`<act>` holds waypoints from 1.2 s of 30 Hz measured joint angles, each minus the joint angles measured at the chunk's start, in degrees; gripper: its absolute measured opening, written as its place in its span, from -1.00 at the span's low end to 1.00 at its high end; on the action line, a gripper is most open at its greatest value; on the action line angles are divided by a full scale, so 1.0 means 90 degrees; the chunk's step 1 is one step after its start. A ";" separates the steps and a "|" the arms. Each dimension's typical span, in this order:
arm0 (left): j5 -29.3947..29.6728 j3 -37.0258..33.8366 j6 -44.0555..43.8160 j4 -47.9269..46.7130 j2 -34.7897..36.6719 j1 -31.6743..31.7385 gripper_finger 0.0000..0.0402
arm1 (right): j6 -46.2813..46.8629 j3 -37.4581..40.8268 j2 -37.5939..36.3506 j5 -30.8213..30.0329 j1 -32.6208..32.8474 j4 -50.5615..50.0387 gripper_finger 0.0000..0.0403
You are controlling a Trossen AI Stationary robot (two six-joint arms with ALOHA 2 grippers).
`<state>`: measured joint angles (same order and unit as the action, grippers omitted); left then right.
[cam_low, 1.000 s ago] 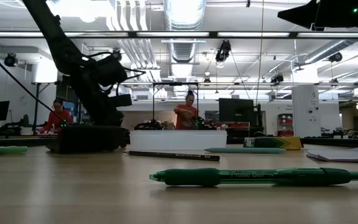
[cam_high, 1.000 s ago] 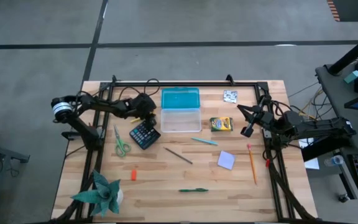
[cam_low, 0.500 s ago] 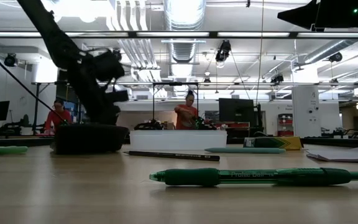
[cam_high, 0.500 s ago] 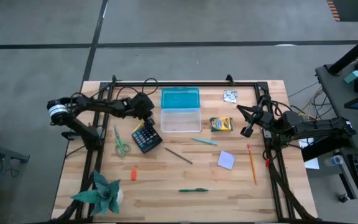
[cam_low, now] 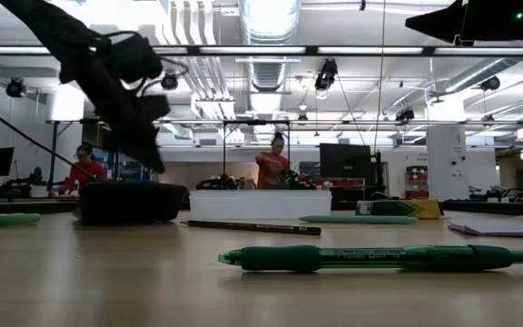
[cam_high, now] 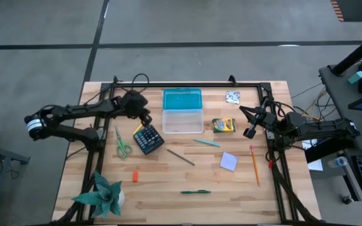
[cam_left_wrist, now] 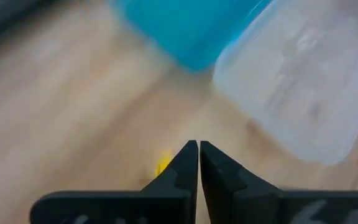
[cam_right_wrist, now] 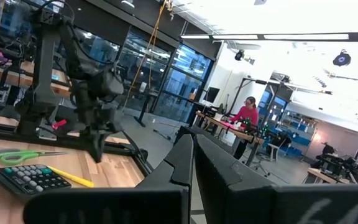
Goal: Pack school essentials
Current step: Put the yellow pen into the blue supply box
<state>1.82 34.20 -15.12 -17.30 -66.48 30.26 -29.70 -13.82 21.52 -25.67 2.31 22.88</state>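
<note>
My left gripper [cam_high: 145, 118] [cam_low: 155, 164] hangs shut and empty, just above the far edge of a black calculator [cam_high: 148, 138] that lies flat on the table. In its wrist view the fingertips [cam_left_wrist: 198, 149] are together, with a yellow pencil [cam_left_wrist: 162, 164] on the wood below. Lying loose are green-handled scissors [cam_high: 122, 143], a dark pencil [cam_high: 180, 157], a teal pen [cam_high: 206, 142], a crayon pack [cam_high: 224, 125], a lavender note pad [cam_high: 229, 161], an orange pencil [cam_high: 254, 164], an orange eraser [cam_high: 135, 176] and a green pen [cam_high: 195, 191]. My right gripper [cam_high: 251, 133] [cam_right_wrist: 193, 146] waits shut at the right edge.
A clear box [cam_high: 182, 121] stands at the far middle, its teal lid [cam_high: 182, 99] lying behind it. A green spiky plant [cam_high: 102, 194] sits at the near left corner. A small white item [cam_high: 232, 96] lies at the far right. People work at benches beyond the table.
My left gripper has shut with nothing between its fingers, risen off the calculator's far edge and drawn back a little toward the table's left edge, rolling as it rose. The calculator stays on the table.
</note>
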 joint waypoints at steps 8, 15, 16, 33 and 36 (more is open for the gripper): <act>-0.0028 -0.0001 -0.1120 -0.0800 -0.0484 -0.0133 -0.64 | -0.0088 0.0000 0.0000 0.0002 0.0002 0.0007 -0.96; 0.0530 0.0100 -0.1281 -0.0562 -0.1259 -0.0126 -0.18 | -0.0194 0.0000 0.0000 0.0005 0.0000 0.0062 -0.96; 0.0530 0.0117 -0.1285 -0.0532 -0.1368 -0.0133 -0.17 | -0.0210 0.0000 0.0000 0.0005 0.0000 0.0062 -0.96; 0.1196 0.0282 -0.1255 -0.0338 -0.2584 -0.0184 -0.89 | -0.0206 0.0001 0.0000 0.0005 0.0000 0.0047 -0.96; 0.1200 0.0340 -0.1228 -0.0348 -0.2407 -0.0205 -0.89 | -0.0206 0.0000 0.0000 0.0005 0.0000 0.0031 -0.96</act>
<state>12.62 37.25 -26.17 -20.44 -88.14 28.42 -31.55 -13.82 21.52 -25.63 2.31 23.16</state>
